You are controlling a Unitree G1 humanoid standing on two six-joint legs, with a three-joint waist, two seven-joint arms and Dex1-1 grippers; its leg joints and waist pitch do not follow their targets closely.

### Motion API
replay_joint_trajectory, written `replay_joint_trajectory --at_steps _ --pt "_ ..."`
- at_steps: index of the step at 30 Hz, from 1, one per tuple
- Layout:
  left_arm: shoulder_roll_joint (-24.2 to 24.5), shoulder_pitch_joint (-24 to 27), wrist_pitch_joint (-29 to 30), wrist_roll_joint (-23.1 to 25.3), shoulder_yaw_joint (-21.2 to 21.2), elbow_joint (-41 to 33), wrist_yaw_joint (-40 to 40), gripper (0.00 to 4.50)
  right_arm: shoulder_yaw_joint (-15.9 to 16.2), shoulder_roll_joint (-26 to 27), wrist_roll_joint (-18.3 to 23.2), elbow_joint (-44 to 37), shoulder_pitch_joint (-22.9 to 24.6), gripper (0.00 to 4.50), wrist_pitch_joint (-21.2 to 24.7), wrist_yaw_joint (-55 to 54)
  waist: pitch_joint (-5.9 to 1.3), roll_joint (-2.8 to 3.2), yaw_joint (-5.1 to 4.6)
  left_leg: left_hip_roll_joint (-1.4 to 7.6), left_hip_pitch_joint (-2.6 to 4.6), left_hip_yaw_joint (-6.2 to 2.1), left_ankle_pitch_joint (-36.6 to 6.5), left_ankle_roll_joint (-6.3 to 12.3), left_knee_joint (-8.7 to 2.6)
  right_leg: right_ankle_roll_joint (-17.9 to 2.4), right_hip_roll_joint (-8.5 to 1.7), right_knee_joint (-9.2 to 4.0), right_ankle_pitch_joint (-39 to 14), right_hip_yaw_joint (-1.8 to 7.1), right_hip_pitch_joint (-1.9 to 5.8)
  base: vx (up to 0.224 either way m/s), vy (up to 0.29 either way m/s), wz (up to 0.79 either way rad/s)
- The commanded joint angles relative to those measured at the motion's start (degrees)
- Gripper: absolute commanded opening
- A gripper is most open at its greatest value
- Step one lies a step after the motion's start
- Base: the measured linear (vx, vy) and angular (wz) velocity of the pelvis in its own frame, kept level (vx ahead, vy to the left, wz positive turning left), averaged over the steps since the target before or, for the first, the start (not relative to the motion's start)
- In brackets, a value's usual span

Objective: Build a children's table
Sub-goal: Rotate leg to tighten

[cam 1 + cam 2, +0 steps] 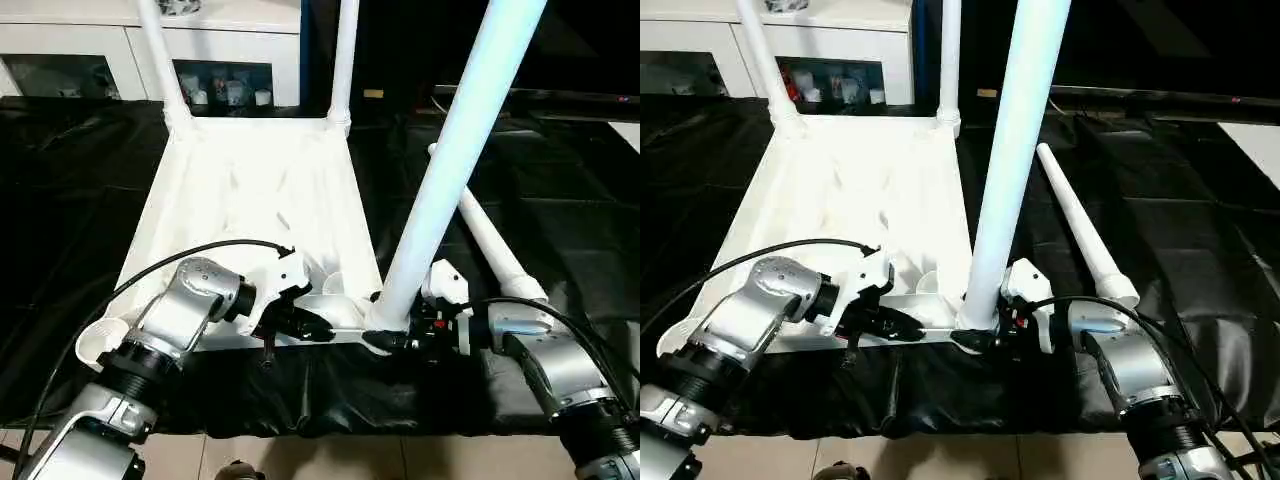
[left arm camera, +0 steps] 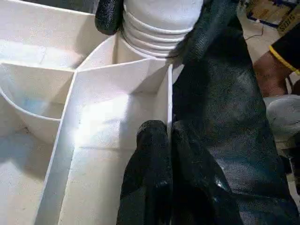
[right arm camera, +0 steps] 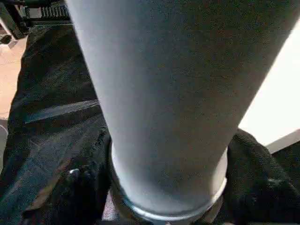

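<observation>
Black sheeting covers the work surface, with a white cabinet along the far wall. On the sheeting lies the table top, inverted, its ribbed underside facing up. Two legs stand upright in the far corner sockets: far left leg and far right leg. A third leg rises, tilted, from the near right corner socket; the left wrist view shows its ridged lower end seated in the socket's round wall. A fourth leg lies loose on the sheeting just right of the top, well apart from the sockets. The near left corner socket is open.

The right gripper has its jaws closed around the base of the third leg, a black finger on either side of the tube in the right wrist view. The left gripper has its jaws closed on the thin vertical rim of the top's near edge, beside the occupied socket. A person's arm appears at the edge of the left wrist view.
</observation>
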Motion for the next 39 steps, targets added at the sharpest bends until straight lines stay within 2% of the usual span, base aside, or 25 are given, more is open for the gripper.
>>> replay_joint_trajectory --at_steps 1,3,4,6,7,8,9,10,12,14,16,17,18,19,20,23,25,28,30,33,35,36,39 --pt "-2.81 -1.21 -1.23 -1.31 -0.11 -0.79 2.31 0.00 3.01 1.87 -0.13 -1.56 0.76 2.81 0.45 0.22 -3.45 -0.32 -0.27 1.03 0.55 0.30 -11.86 3.60 -3.44 -12.84 -2.27 -3.79 -10.30 2.09 2.69 0.000 0.000 0.00" --pt "-3.21 -1.12 -1.25 -1.30 0.17 -0.83 3.04 0.00 2.84 2.24 -0.17 -1.37 0.80 2.77 0.25 -0.34 -3.30 -0.34 -0.24 1.02 0.62 0.30 -13.22 3.17 -3.56 -12.31 -2.34 -4.08 -12.83 2.07 2.61 0.000 0.000 0.00" --pt "-3.99 -1.07 -0.87 -1.24 0.63 -0.80 4.69 0.00 2.44 3.01 0.01 -1.05 0.77 2.77 0.72 -1.39 -3.28 -0.57 -0.24 1.02 0.63 0.31 -13.55 3.10 -3.59 -12.03 -2.37 -4.19 -13.68 2.06 2.60 0.000 0.000 0.00" --pt "-7.36 -0.92 1.00 -0.03 2.10 -0.93 12.84 0.00 0.96 7.46 -2.58 2.96 -0.50 2.75 0.31 -10.86 -2.97 -0.48 -0.44 1.03 0.52 0.27 -14.67 2.03 -3.82 -11.30 -2.43 -4.51 -16.68 2.08 2.33 0.000 0.000 0.00" --pt "-7.76 -0.92 1.27 0.12 2.26 -0.95 13.84 0.00 0.82 8.07 -3.10 3.61 -0.74 2.74 0.07 -12.27 -2.99 -0.44 -0.52 0.96 0.59 0.17 -15.50 1.45 -3.85 -10.82 -2.53 -4.62 -18.59 1.96 2.34 0.000 0.000 0.00" --pt "-7.76 -0.92 1.27 0.12 2.26 -0.95 13.84 0.00 0.82 8.07 -3.10 3.61 -0.74 2.73 0.07 -12.27 -3.06 -0.58 -0.75 0.88 0.59 -0.03 -16.44 0.77 -3.96 -9.66 -2.58 -4.87 -21.30 1.83 2.49 0.000 0.000 0.00" --pt "-10.29 -0.77 2.90 0.57 3.07 -1.75 18.48 0.00 -0.88 11.89 -5.26 8.70 -3.11 2.73 -0.22 -21.90 -3.02 -0.73 -1.03 0.88 0.57 -0.06 -16.55 0.67 -4.03 -8.94 -2.49 -4.99 -21.78 1.91 2.39 0.000 0.000 0.00" --pt "-10.43 -0.76 2.98 0.58 3.11 -1.80 18.73 0.00 -0.97 12.10 -5.36 8.96 -3.23 2.73 -0.26 -22.40 -3.03 -0.66 -1.27 0.91 0.46 -0.07 -16.30 0.36 -4.06 -9.03 -2.52 -4.82 -21.39 2.00 2.31 0.000 0.000 0.00" --pt "-13.43 -0.49 5.00 0.97 3.92 -3.03 23.71 0.00 -3.35 16.24 -6.36 14.06 -6.02 2.72 0.69 -32.67 -2.97 -0.76 -2.54 0.53 -0.20 -0.44 -17.06 -0.80 -4.30 -7.72 -2.43 -5.01 -24.58 1.52 2.67 0.000 0.000 0.00" --pt "-14.95 -0.16 5.68 1.21 3.79 -3.88 25.64 0.00 -4.17 18.13 -6.21 15.94 -7.33 2.72 1.10 -36.12 -3.04 -0.73 -3.03 0.52 0.14 -0.42 -17.58 -0.60 -4.12 -7.20 -2.46 -5.38 -25.39 1.65 2.30 0.000 0.000 0.00" --pt "-17.07 0.56 6.25 1.95 2.93 -5.11 27.68 0.00 -4.94 20.80 -7.03 17.65 -8.71 2.72 0.90 -40.04 -3.07 -0.76 -3.19 0.61 0.30 -0.22 -16.96 0.23 -3.92 -8.00 -2.34 -5.34 -22.80 1.88 2.02 0.000 0.000 0.00" --pt "-17.79 0.95 6.37 2.05 2.32 -5.57 27.88 0.00 -4.33 21.44 -8.25 17.95 -8.99 2.72 -0.26 -40.62 -3.15 -0.70 -3.19 0.58 0.27 -0.15 -16.31 0.65 -3.89 -8.33 -2.23 -5.24 -21.21 1.85 2.14 0.000 0.000 0.00" --pt "-18.24 1.20 6.29 2.23 1.73 -5.80 27.98 0.00 -3.44 21.63 -9.52 18.07 -9.12 2.72 -1.50 -40.70 -3.29 -0.71 -3.13 0.67 0.20 -0.04 -15.11 1.01 -3.76 -8.89 -2.24 -4.92 -18.50 1.94 2.17 0.000 0.000 0.00" --pt "-18.43 1.25 6.11 2.37 1.11 -5.86 27.78 0.00 -3.11 21.71 -9.92 18.49 -9.19 3.28 -2.65 -40.05 -3.27 -0.72 -3.13 0.65 0.17 0.01 -14.66 1.25 -3.77 -9.15 -2.16 -4.86 -17.45 1.92 2.22 0.000 0.000 0.00" --pt "-18.47 1.17 6.20 2.39 1.01 -5.83 27.81 0.00 -3.50 21.83 -9.66 18.92 -9.29 3.42 -2.85 -39.91 -3.31 -0.71 -3.08 0.63 0.10 0.07 -13.98 1.67 -3.71 -9.53 -2.07 -4.65 -15.81 1.90 2.34 0.000 0.000 0.00" --pt "-18.10 0.86 6.37 2.08 1.35 -5.70 27.90 0.00 -4.04 21.24 -8.36 18.56 -9.05 3.51 -2.65 -37.99 -3.45 -0.55 -2.89 0.67 0.27 0.21 -12.53 2.46 -3.52 -10.72 -2.02 -4.30 -12.30 1.99 2.45 0.000 0.000 0.00" --pt "-17.12 0.66 5.97 2.00 1.38 -5.57 26.95 0.00 -3.73 20.01 -8.54 17.82 -8.80 3.83 -3.30 -37.18 -3.43 -0.48 -2.75 0.66 0.19 0.24 -12.32 2.67 -3.53 -11.08 -1.94 -4.16 -11.18 1.97 2.56 0.000 0.000 0.00" --pt "-15.03 0.50 5.14 1.66 1.30 -5.27 23.85 0.00 -3.59 17.58 -8.03 15.63 -8.00 3.86 -3.81 -32.79 -3.42 -0.50 -2.50 0.69 0.30 0.24 -13.12 2.68 -3.56 -10.97 -2.06 -4.32 -12.31 1.96 2.61 0.000 0.000 0.00" --pt "-12.90 0.48 4.37 1.26 1.05 -4.97 20.32 0.00 -2.82 14.96 -6.70 12.87 -6.62 3.86 -4.27 -26.17 -3.42 -0.56 -2.31 0.64 0.20 0.22 -12.81 3.40 -3.52 -10.76 -2.00 -4.28 -11.66 1.96 2.81 0.000 0.000 0.00" --pt "-10.78 0.39 3.36 0.92 0.57 -4.54 16.71 0.00 -1.55 11.85 -5.42 9.88 -4.95 3.86 -4.41 -19.35 -3.51 -0.47 -2.23 0.81 0.32 0.28 -12.20 4.04 -3.38 -11.67 -1.93 -3.98 -9.28 2.01 2.72 0.000 0.000 0.00" --pt "-10.71 0.39 3.32 0.90 0.55 -4.53 16.59 0.00 -1.51 11.74 -5.37 9.77 -4.90 3.86 -4.40 -19.15 -3.44 -0.52 -2.20 0.81 0.29 0.34 -11.73 4.26 -3.37 -12.58 -1.96 -3.88 -8.42 2.00 2.73 0.000 0.000 0.00" --pt "-8.35 -0.08 2.47 0.78 0.25 -3.62 13.30 0.00 -0.60 8.06 -2.92 5.93 -3.01 3.86 -2.81 -11.35 -3.33 -0.58 -2.01 0.79 0.44 0.31 -12.42 4.27 -3.43 -12.48 -1.94 -4.13 -9.87 1.95 2.83 0.000 0.000 0.00" --pt "-6.66 -0.76 1.31 0.69 0.16 -2.31 10.69 0.00 0.39 4.81 -1.28 3.06 -1.54 3.86 -1.86 -5.03 -3.36 -0.50 -1.43 1.00 0.53 0.36 -12.30 5.08 -3.36 -12.54 -1.99 -4.01 -9.38 2.09 2.76 0.000 0.000 0.00"
